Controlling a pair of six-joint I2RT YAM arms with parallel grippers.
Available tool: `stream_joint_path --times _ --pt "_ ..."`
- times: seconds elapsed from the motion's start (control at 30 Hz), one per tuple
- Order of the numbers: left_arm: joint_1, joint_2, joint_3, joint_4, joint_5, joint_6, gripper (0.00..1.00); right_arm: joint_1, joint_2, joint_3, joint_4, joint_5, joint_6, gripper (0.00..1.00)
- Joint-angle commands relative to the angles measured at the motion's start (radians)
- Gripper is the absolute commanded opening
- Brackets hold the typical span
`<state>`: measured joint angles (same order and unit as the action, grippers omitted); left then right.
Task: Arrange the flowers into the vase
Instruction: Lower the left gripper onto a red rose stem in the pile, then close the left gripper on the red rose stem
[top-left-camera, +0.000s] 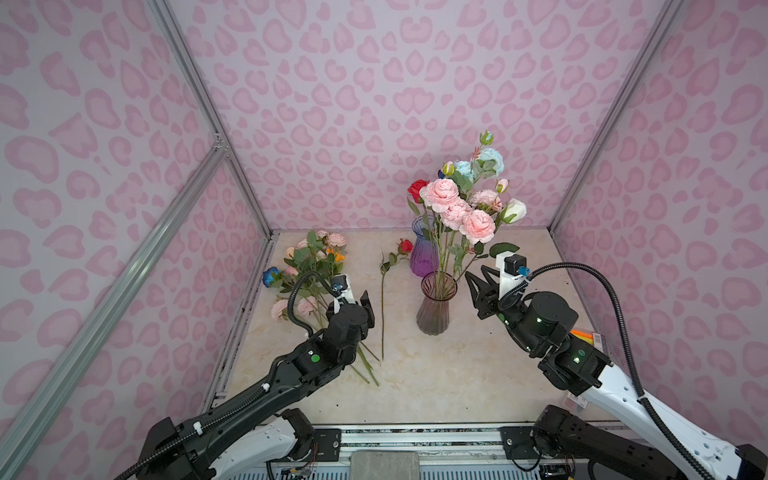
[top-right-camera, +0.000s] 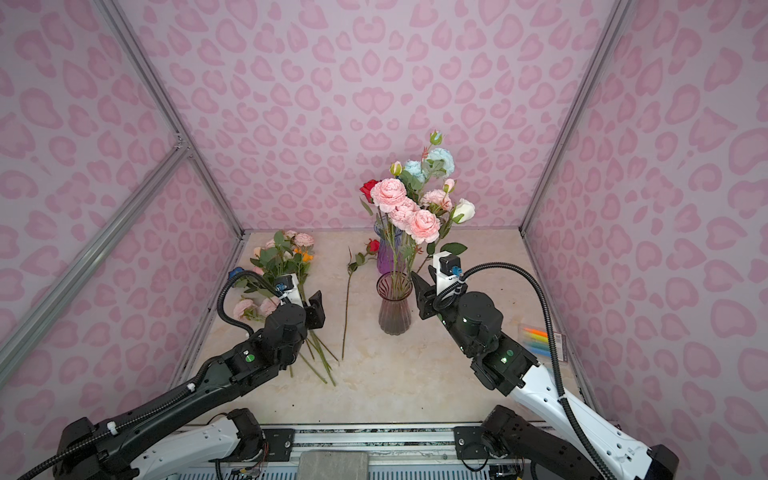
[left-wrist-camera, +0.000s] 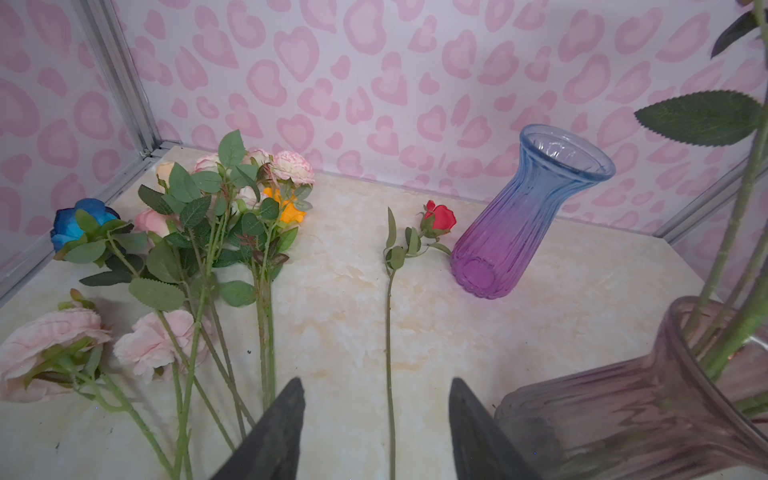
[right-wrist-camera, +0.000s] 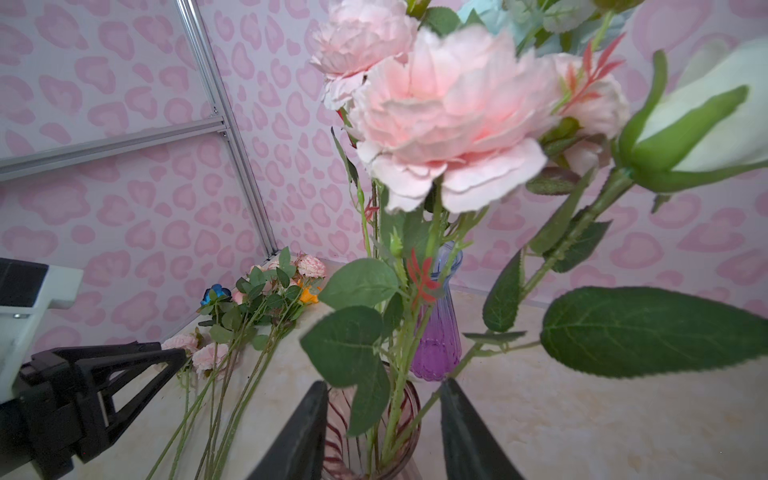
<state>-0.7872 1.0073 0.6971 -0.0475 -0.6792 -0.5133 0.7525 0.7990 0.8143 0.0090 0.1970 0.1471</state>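
The right gripper (right-wrist-camera: 383, 386) is standing with its jaws well apart and gripping nothing. In its wrist view the two dark fingers are flanking the mouth of the vase (right-wrist-camera: 338, 432) and the green stems rising from it; whether the nearest stem is brushing a finger cannot be told. In both top views this gripper is hovering just beside the vase rim, on the right. The left gripper (left-wrist-camera: 376, 382) is also showing open, empty jaws. In its wrist view the long stem of a single red rose (left-wrist-camera: 440, 217) is running up between the fingertips with a clear gap on either side, and in both top views the gripper is sitting just left of that stem. The rose is lying flat on the table (top-left-camera: 457, 374), its head pointing toward the back wall. Many of the flowers (top-left-camera: 457, 203) are standing in the smoky pink glass vase near the middle of the table, with pink, pale blue and cream heads spreading high above it. A loose bunch (top-left-camera: 311, 266) with pink, orange and blue heads is lying on the table's left side, its stems crossing under the left arm. A blue and purple vase (top-left-camera: 424, 257) is standing upright just behind the smoky one.
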Motion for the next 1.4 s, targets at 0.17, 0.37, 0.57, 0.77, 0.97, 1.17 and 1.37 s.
stream_joint_path --times 0.17,0.37,0.57,0.77,0.97,1.17,1.37 --pt "0.096 0.199 0.111 -0.094 0.188 -0.074 0.57 0.014 -0.177 -0.078 -0.097 0.135 0.022 0.39" --pt "0.144 0.452 0.275 -0.157 0.251 -0.008 0.56 0.012 -0.220 -0.135 -0.102 0.189 0.058 0.35" --pt "0.231 0.746 0.502 -0.203 0.375 0.039 0.54 0.007 -0.240 -0.187 -0.074 0.203 0.132 0.33" --pt "0.287 0.968 0.726 -0.322 0.430 0.065 0.51 -0.003 -0.270 -0.214 -0.067 0.186 0.185 0.33" --pt "0.305 1.120 0.858 -0.377 0.455 0.090 0.48 -0.021 -0.274 -0.234 -0.047 0.172 0.206 0.32" --pt "0.313 1.206 0.937 -0.413 0.492 0.101 0.37 -0.031 -0.261 -0.237 -0.042 0.157 0.221 0.32" --pt "0.318 1.233 0.948 -0.414 0.508 0.114 0.21 -0.040 -0.263 -0.244 -0.046 0.159 0.230 0.32"
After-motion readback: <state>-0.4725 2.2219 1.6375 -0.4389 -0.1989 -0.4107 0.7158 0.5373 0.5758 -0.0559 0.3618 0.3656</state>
